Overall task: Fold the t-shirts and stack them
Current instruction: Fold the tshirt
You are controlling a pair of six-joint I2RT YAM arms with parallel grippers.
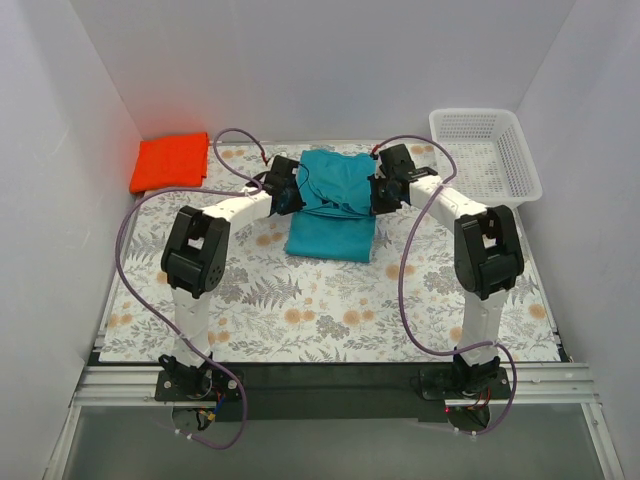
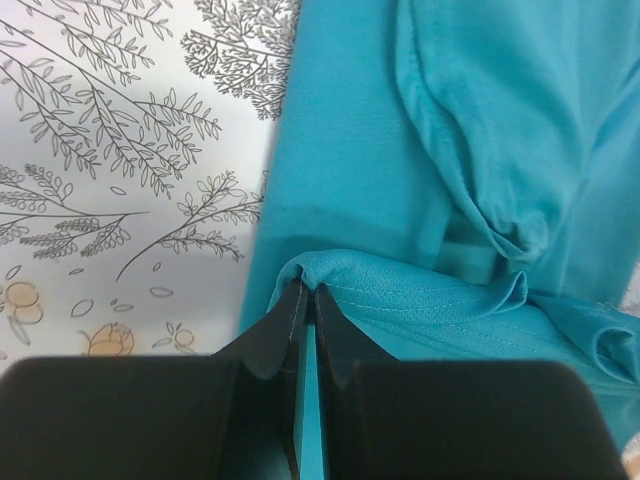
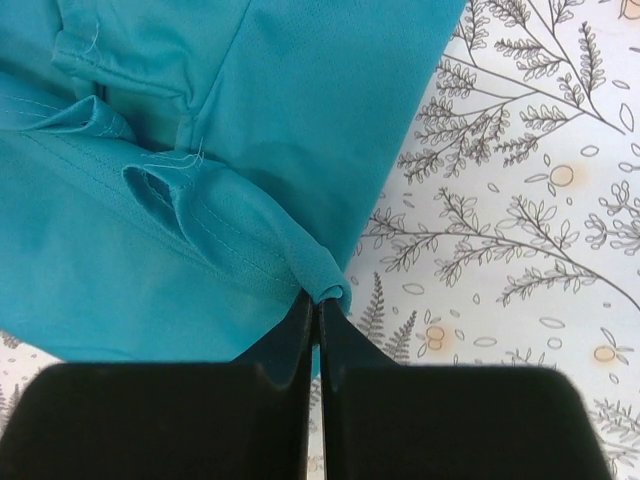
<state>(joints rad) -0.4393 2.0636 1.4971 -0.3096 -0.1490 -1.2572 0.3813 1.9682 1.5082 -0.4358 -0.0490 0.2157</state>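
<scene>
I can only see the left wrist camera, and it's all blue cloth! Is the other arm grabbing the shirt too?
Observer: Yes, the right gripper is shut on the teal shirt, pinching the opposite edge.
Operator: Where's the other shirt?
Observer: The orange-red shirt lies folded at the far left, apart from the teal one.
Operator: Is anything else there?
Observer: A white basket sits at the far right, touching neither shirt.
</scene>
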